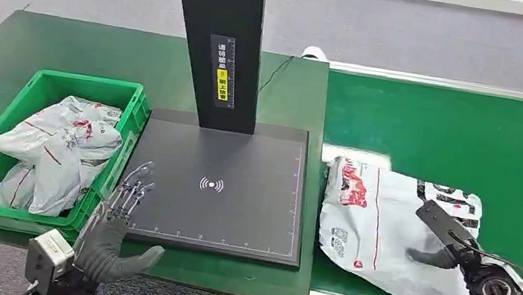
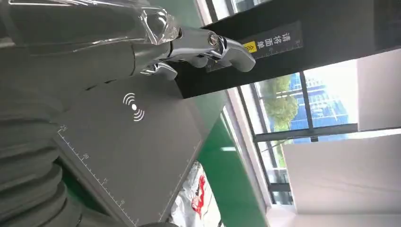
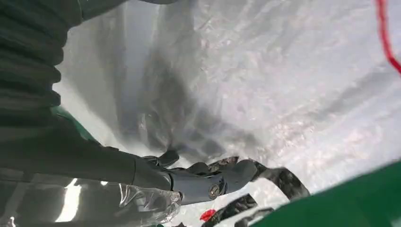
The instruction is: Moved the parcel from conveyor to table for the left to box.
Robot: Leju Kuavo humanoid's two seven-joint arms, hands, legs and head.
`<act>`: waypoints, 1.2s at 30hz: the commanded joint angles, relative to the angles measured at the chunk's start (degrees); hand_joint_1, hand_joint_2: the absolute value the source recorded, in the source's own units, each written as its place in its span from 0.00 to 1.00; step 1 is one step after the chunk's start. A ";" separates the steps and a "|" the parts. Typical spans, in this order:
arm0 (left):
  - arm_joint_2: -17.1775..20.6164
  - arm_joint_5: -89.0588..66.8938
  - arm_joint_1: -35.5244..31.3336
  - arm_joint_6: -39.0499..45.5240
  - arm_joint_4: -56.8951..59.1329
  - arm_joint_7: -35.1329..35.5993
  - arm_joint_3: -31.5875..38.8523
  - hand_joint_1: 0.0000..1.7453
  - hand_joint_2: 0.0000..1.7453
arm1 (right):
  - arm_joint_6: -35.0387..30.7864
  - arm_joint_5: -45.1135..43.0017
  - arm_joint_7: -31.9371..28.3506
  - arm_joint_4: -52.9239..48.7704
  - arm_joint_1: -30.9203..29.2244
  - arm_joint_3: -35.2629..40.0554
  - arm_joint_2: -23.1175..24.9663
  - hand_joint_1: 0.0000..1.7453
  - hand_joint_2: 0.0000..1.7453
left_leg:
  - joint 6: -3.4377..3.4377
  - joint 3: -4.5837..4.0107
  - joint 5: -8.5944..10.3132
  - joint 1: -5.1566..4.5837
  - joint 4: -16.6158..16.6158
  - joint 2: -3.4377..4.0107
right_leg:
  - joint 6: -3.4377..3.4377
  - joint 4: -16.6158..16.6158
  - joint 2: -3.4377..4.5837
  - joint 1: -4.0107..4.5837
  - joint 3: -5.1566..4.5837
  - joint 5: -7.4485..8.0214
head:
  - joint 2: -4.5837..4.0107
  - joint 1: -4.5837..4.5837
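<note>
step: pickup, right hand (image 1: 451,249) resting on parcel (image 1: 379,216) just right of scanner pad (image 1: 215,187), grip unclear | left hand (image 1: 118,228) fingers apart, holding nothing | next: probably close grip, lift onto pad

Head view looks down from high; wrist views sit close, sharing its scanner pad (image 1: 215,187) and parcel (image 1: 385,225).
</note>
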 commanded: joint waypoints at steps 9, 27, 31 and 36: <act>0.17 0.24 -0.50 -0.74 3.50 1.50 0.60 0.00 1.00 | 1.14 4.88 3.76 1.81 -3.80 12.34 -1.81 1.00 1.00 | 0.01 0.04 0.02 -0.03 -0.05 0.17 | -0.04 -0.03 0.10 -0.01 -0.02 0.06 | 0.00 0.00; 0.19 0.88 -0.58 -0.57 4.00 1.53 0.39 0.00 1.00 | 2.33 4.88 3.06 -0.42 -2.74 15.91 -3.47 1.00 1.00 | 0.01 0.07 0.02 -0.01 -0.07 0.13 | -0.04 -0.07 0.06 0.00 0.03 0.04 | 0.00 0.00; 0.19 0.88 -0.58 -0.57 4.00 1.53 0.39 0.00 1.00 | 2.33 4.88 3.06 -0.42 -2.74 15.91 -3.47 1.00 1.00 | 0.02 0.07 0.03 -0.01 -0.09 0.14 | -0.04 -0.10 0.05 0.00 0.02 0.06 | 0.00 0.00; 0.19 0.92 -0.52 -0.56 4.03 1.55 0.44 0.00 1.00 | 2.27 4.94 3.16 -0.62 -2.70 16.03 -3.54 1.00 1.00 | 0.01 0.06 0.01 -0.02 -0.04 0.08 | -0.03 -0.04 0.03 -0.01 0.02 0.03 | 0.00 0.00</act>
